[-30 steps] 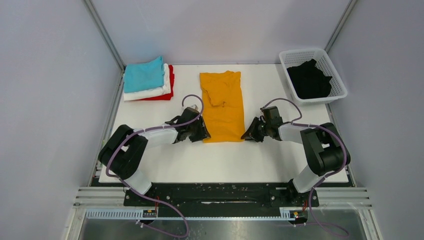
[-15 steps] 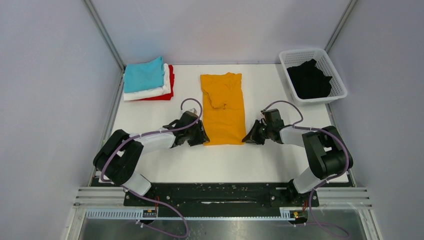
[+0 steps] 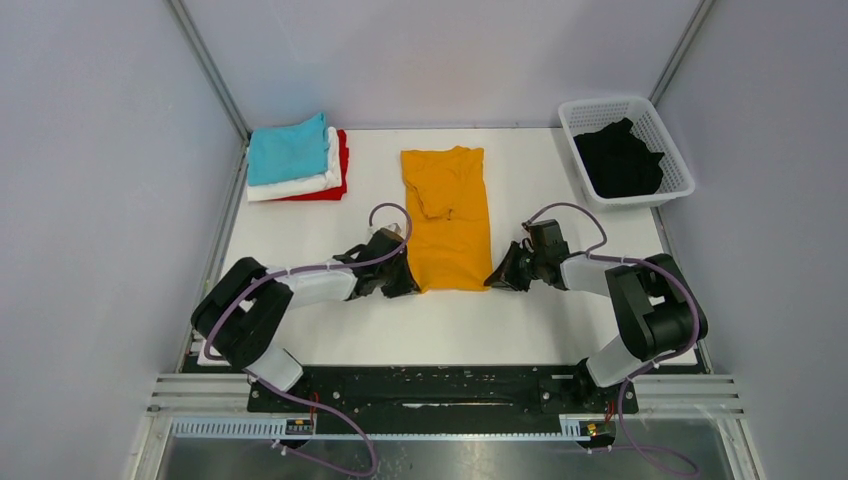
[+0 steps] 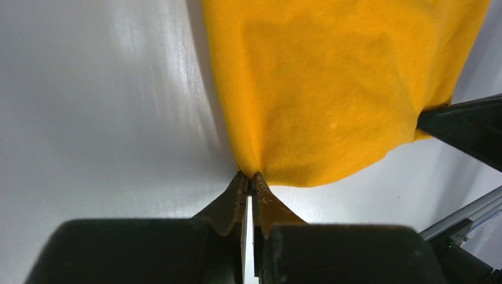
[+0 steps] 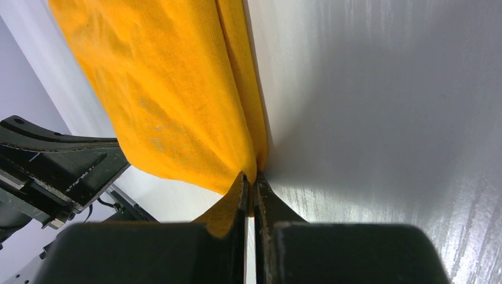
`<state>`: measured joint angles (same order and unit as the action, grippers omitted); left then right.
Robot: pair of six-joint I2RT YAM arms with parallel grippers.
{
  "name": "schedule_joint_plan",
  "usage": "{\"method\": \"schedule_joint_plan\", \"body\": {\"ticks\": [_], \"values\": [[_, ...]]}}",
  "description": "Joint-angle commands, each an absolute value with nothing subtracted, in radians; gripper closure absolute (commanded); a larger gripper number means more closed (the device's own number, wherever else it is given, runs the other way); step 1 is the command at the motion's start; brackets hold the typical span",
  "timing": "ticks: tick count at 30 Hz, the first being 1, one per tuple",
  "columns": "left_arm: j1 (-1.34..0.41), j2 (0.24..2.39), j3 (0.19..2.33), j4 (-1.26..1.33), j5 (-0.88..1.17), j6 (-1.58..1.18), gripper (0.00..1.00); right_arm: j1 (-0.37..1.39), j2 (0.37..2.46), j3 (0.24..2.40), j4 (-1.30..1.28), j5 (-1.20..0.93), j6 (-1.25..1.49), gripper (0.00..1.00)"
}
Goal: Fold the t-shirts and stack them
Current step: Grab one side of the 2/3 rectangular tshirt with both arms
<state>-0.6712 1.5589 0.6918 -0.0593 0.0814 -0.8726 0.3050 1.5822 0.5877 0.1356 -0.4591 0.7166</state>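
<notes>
Between the two claws lies the mustard-orange t-shirt (image 3: 446,222), folded lengthwise into a long strip on the white table (image 3: 450,330), with its collar end pointing away from both claws and its hem nearest them. The left claw (image 4: 249,177) is pressed together on the hem's left corner, its dark fingertips meeting with a pinch of orange cloth between them. The right claw (image 5: 249,178) is clamped the same way on the hem's right corner, where the doubled layers of the fold show as a thick edge just beyond its tips. From the left wrist view the hem runs in a shallow curve from one claw across to the other (the right claw's dark finger shows at the far end of it).

Beyond the left claw and off to its outer side, in the far left corner of the table, sits a folded stack: a teal t-shirt (image 3: 288,150) on top, a white t-shirt (image 3: 300,184) under it, and a red t-shirt (image 3: 340,165) at the bottom. Beyond the right claw and off to its outer side, a white lattice basket (image 3: 668,135) holds a crumpled black t-shirt (image 3: 618,160).
</notes>
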Motion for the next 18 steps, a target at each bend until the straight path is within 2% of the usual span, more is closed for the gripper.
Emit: {"method": "schedule_joint_plan", "body": {"ticks": [1, 7, 14, 18], "values": [[-0.690, 1.578, 0.669, -0.112, 0.071, -0.880, 1.00, 0.309, 1.550, 0.549, 0.071, -0.448, 0.697, 1.00], [-0.722, 1.296, 0.541, -0.184, 0.052, -0.884, 1.00, 0.340, 1.376, 0.499, -0.093, -0.438, 0.640, 1.00], [-0.879, 0.953, 0.501, -0.325, 0.017, -0.954, 1.00, 0.525, 1.022, 0.452, -0.356, -0.361, 0.624, 1.00], [-0.939, 0.774, 0.522, -0.431, -0.016, -0.975, 1.00, 0.564, 0.775, 0.479, -0.481, -0.325, 0.652, 1.00]]}}
